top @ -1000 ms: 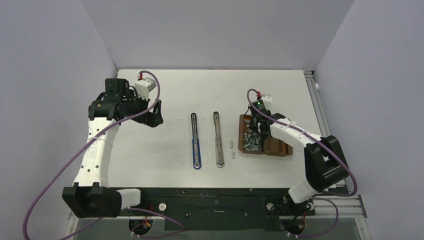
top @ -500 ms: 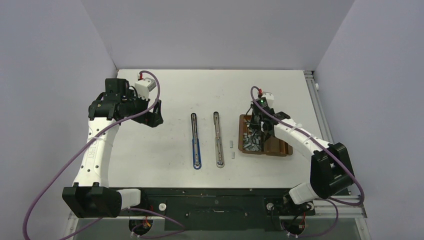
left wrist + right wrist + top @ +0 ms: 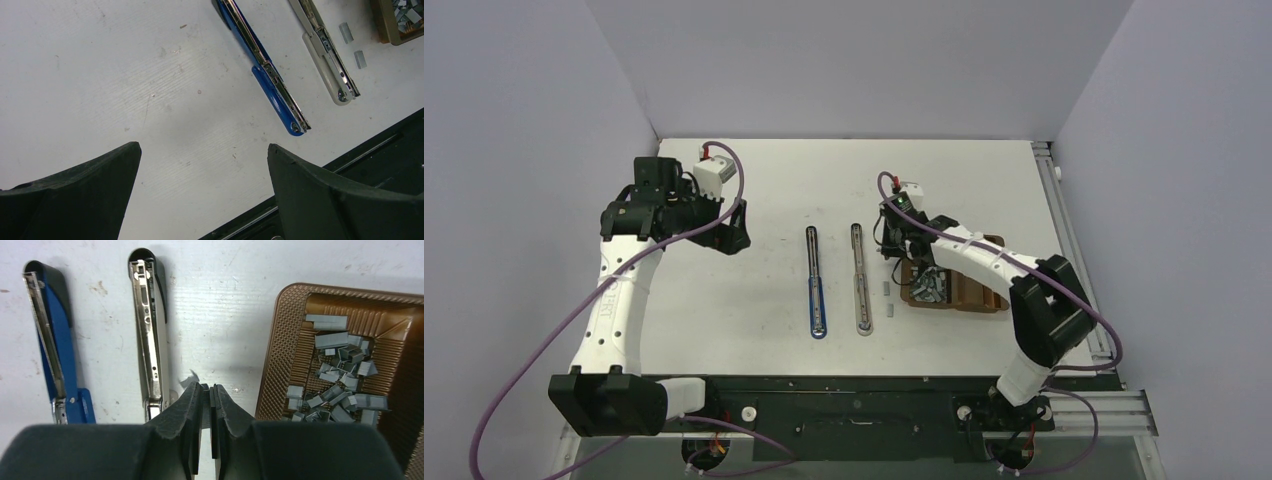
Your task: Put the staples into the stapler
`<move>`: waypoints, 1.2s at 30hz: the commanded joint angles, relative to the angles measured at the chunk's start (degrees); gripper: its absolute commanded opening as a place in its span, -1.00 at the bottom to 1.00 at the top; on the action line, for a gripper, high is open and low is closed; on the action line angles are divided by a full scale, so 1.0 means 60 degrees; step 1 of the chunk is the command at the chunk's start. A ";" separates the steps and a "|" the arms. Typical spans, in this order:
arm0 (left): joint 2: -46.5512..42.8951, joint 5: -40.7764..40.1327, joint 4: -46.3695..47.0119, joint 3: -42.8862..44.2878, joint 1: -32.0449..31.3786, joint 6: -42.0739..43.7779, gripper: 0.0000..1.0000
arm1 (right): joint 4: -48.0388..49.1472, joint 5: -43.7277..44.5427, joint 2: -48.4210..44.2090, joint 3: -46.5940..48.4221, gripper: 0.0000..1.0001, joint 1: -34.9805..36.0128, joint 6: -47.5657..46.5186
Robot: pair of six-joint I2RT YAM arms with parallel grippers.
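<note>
Two staplers lie opened flat side by side, a blue stapler (image 3: 816, 287) (image 3: 52, 345) (image 3: 265, 75) and a white stapler (image 3: 861, 280) (image 3: 150, 335) (image 3: 325, 47). The staples (image 3: 932, 287) (image 3: 340, 375) are heaped loosely in a brown tray (image 3: 969, 297) (image 3: 280, 355). My right gripper (image 3: 896, 254) (image 3: 207, 386) hovers between the white stapler and the tray, shut on a staple strip (image 3: 205, 407) seen as a grey sliver between the pads. Far to the left, my left gripper (image 3: 729, 235) (image 3: 202, 146) hangs open with nothing in it.
Two loose staple strips (image 3: 886, 289) (image 3: 892, 308) (image 3: 346, 31) lie on the white table between the white stapler and the tray. The black base rail (image 3: 854, 405) runs along the near edge. Grey walls close in the back and sides.
My right gripper has left the tray and swung left toward the white stapler, staying shut. The left arm has not moved.
</note>
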 commanded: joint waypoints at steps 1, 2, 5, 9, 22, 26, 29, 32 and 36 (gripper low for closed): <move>-0.0250 0.0031 0.0188 0.0036 0.0004 0.0122 0.93 | 0.0542 -0.0029 0.0403 0.0162 -0.83 0.0014 0.0438; -0.0248 0.0031 0.0199 0.0015 0.0005 0.0122 0.93 | 0.0624 -0.0053 0.0478 0.0108 -0.83 0.0014 0.0467; -0.0223 0.0005 0.0218 0.0000 0.0005 0.0118 0.93 | 0.0712 -0.0095 0.0617 -0.0081 -0.83 0.0004 0.0507; -0.0182 -0.0020 0.0252 -0.0029 0.0008 0.0142 0.93 | 0.0806 -0.0037 0.0512 -0.0470 -0.83 -0.0121 0.0458; -0.0174 0.0045 0.0320 -0.0115 0.0009 0.0107 0.93 | 0.0496 0.0345 -0.0442 -0.1693 -0.83 -0.1135 -0.0372; -0.0168 0.0071 0.0349 -0.0147 0.0007 0.0079 0.93 | 0.0309 0.0713 -0.0598 -0.1725 -0.83 -0.1112 -0.0675; -0.0186 0.0089 0.0350 -0.0134 0.0003 0.0050 0.93 | 0.0170 0.1061 -0.0534 -0.1575 -0.83 -0.0900 -0.0810; -0.0201 0.0075 0.0322 -0.0106 0.0009 0.0061 0.93 | -0.0093 0.1631 -0.0188 -0.1249 -0.83 -0.0552 -0.0883; -0.0259 0.0033 0.0280 -0.0117 0.0009 0.0091 0.93 | -0.0398 0.2391 0.0248 -0.0886 -0.83 -0.0081 -0.0851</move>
